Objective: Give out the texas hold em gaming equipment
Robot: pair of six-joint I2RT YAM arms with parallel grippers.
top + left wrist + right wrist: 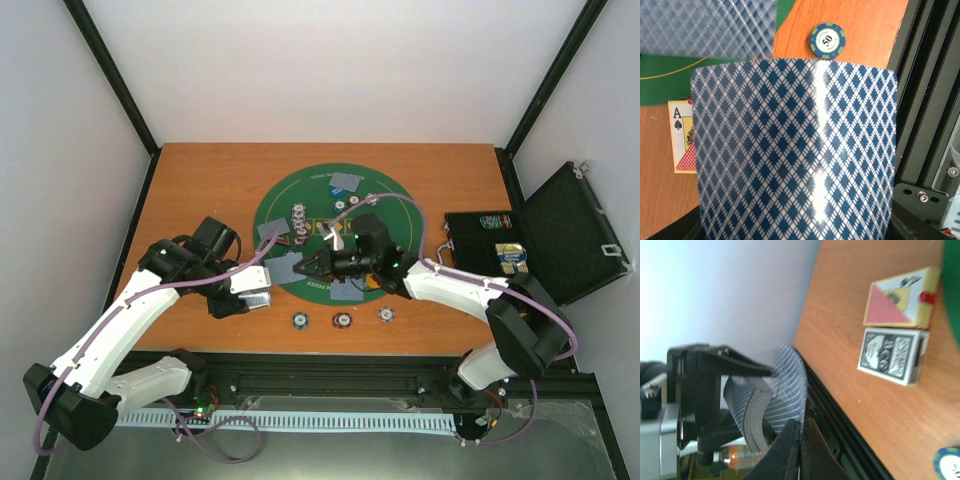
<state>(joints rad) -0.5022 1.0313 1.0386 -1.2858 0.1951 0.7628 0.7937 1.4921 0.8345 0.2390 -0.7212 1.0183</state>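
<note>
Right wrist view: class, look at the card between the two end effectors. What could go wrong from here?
1. The top card is already clear of the deck; if it hits something, it may crease or slip from the shut right end effector.
2. Neighbouring cards might drag out of the left end effector and scatter over the table.
</note>
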